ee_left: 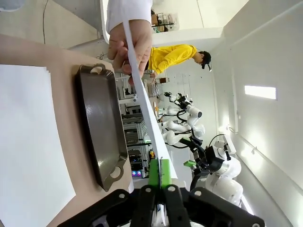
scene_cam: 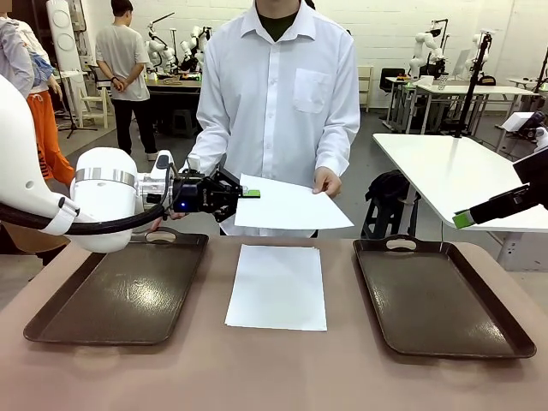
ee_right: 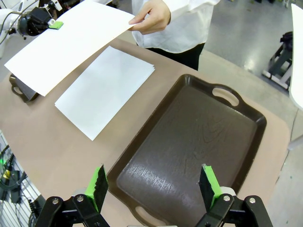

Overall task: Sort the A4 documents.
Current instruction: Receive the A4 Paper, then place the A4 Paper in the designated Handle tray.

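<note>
Front view: left gripper (scene_cam: 248,193) is clamped tight on the left edge of one sheet (scene_cam: 291,207), which hangs in the air above the far edge of the table (scene_cam: 274,377). The person's hand (scene_cam: 327,181) pinches the far right corner of the same sheet, so it is carried at both ends, roughly flat with a slight tilt. Left wrist view confirms it: green pads are pressed together with the sheet's edge running up between them toward that hand. A small stack (scene_cam: 276,287) of white sheets lies flat on the table straight below, edges slightly fanned. It sits between the left tray (scene_cam: 120,295) and the right tray (scene_cam: 441,300), touching neither. Both trays are dark brown with handles and lie lengthwise on the table. Right gripper (ee_right: 151,182) has its jaws wide apart and hovers above the near end of the right tray, off its surface and well apart from the held sheet and the stack.
</note>
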`<state>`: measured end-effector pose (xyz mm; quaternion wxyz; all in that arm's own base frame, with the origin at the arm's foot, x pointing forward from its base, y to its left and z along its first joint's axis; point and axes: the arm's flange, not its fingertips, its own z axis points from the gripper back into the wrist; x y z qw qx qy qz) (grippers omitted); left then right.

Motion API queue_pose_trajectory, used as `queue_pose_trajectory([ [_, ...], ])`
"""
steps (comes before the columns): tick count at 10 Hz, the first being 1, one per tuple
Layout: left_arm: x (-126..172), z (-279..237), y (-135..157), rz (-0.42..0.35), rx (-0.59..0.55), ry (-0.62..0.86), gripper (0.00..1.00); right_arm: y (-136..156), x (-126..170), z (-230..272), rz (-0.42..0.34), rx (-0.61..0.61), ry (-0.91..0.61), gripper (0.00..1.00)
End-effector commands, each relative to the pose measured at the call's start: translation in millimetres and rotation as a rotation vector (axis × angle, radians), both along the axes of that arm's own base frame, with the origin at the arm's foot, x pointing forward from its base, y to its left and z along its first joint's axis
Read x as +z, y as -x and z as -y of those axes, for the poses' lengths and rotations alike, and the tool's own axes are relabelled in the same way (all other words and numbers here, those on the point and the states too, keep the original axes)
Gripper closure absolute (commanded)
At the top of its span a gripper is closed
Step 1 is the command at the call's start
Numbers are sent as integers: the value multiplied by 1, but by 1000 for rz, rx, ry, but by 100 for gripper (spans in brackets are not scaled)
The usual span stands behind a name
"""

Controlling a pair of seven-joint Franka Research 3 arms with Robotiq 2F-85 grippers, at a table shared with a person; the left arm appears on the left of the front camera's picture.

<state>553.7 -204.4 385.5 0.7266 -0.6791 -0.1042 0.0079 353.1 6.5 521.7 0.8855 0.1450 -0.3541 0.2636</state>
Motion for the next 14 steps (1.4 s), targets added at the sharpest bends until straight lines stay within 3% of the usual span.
queue_pose_trajectory([
  [1, -1, 0, 0, -7, 5, -4, 100, -1, -1, 0, -4, 4, -8, 0],
  [12, -1, 0, 0, -2, 1, -1, 99, -1, -1, 0, -4, 4, -8, 0],
  [14, 25, -8, 0, 43, -119, -41, 99, -1, -1, 0, -4, 4, -8, 0],
])
